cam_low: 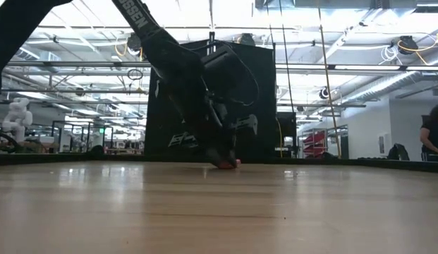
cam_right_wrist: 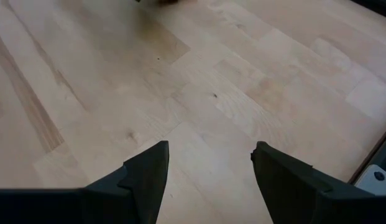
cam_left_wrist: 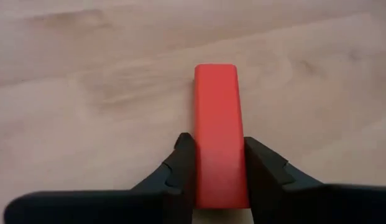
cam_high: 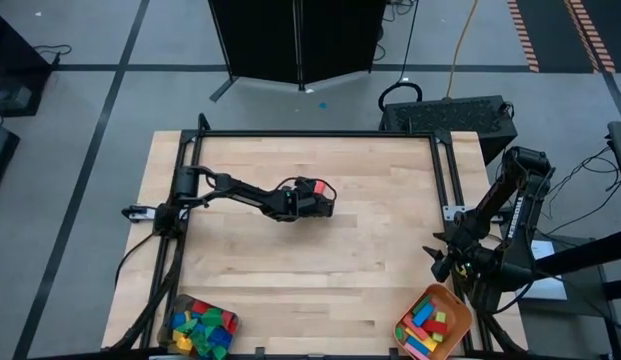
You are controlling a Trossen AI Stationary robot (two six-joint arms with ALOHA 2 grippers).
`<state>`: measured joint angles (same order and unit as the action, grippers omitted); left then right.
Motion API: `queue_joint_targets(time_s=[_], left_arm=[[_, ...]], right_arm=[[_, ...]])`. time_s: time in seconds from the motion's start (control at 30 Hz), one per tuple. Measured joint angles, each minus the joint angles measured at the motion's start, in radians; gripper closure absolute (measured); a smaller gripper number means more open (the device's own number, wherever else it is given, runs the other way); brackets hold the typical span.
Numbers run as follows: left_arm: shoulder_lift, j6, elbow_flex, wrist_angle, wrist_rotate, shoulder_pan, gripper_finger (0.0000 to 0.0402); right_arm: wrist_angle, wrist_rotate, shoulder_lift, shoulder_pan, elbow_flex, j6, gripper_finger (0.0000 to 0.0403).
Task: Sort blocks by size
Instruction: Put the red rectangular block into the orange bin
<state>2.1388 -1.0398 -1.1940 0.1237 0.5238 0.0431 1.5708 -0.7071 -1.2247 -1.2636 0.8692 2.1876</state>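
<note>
A long red block [cam_left_wrist: 216, 112] lies flat on the wooden table [cam_high: 370, 270], a little left of its middle. My left gripper [cam_high: 312, 198] has come down on it, slanting from the table's left, and is shut on it; the low view shows the gripper [cam_low: 224, 161] right at the tabletop. My right gripper [cam_right_wrist: 208, 180] hangs open over bare wood near the table's right edge [cam_high: 437, 262], with nothing between its fingers. More blocks fill the grey container [cam_high: 200, 325] and the orange tray [cam_high: 433, 322]. My left gripper pinches the red block's two long sides [cam_left_wrist: 220, 171] between its two fingers, at the end nearest the gripper. The fingers slant down from the table's left, and the block's length runs on ahead of them. The block lies flat with its underside on the table.
The grey container of mixed blocks sits at the near left corner and the orange tray of blocks at the near right corner. A black metal frame [cam_high: 320, 135] borders the table's far, left and right sides. Bare wood lies between the two arms.
</note>
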Motion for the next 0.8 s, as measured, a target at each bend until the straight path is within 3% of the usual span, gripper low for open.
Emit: queue_joint_targets(time_s=[0.23,0.47,0.7,0.8], left_arm=[[-0.02,0.051,-0.073,0.01,-0.063,-0.019,0.0312],[-0.059,0.497,-0.28,-0.19,-0.248,-0.156,0.0312],[0.003,0.764,-0.462,-0.414,-0.228,-0.342,0.0312],[0.078,0.833,-0.582,-0.429,-0.242,-0.377,0.0312]], right_arm=[[0.0,0.001,0.0,0.0,0.0,0.0,0.0179],[0.001,0.0,0.0,0.0,0.0,0.003,0.0179],[0.0,-0.005,0.0,0.004,0.0,0.003,0.0179],[0.0,-0.007,0.0,0.008,0.0,0.003,0.0179]])
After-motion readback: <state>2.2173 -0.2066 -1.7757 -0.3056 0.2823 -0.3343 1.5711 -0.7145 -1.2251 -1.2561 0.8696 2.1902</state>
